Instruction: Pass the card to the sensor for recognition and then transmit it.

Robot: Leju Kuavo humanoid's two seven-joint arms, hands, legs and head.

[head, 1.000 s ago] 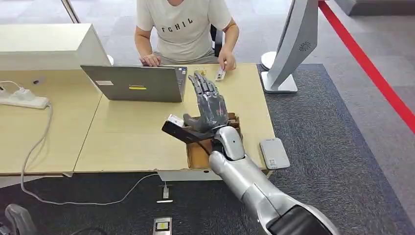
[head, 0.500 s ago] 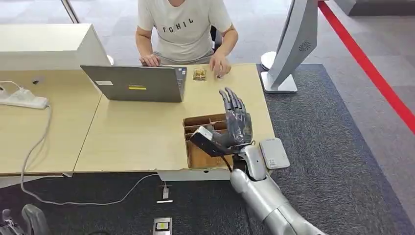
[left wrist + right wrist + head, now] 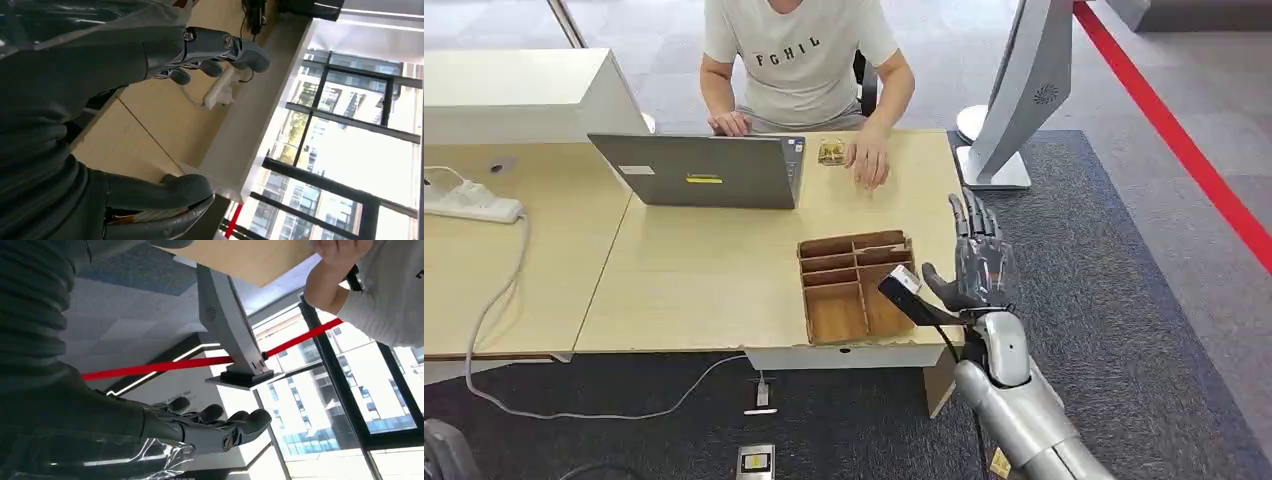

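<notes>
Spanning the scene, a pale smooth wooden table [image 3: 684, 270] bearing a brown cardboard divider tray [image 3: 856, 287]. Hovering off its right edge, right hand [image 3: 977, 268], fingers straight, thumb pinching nothing. Left hand [image 3: 125, 100] loosely spread, gripping nothing.

Dark wrist camera tilted, beside the table's right edge.

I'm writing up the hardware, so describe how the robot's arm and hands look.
The right arm is smooth silver with rounded segments. The right hand is dark grey with slender jointed fingers and a thick thumb. The left hand shows a grey ribbed cover, dark fingers and a bulky grey thumb.
</notes>
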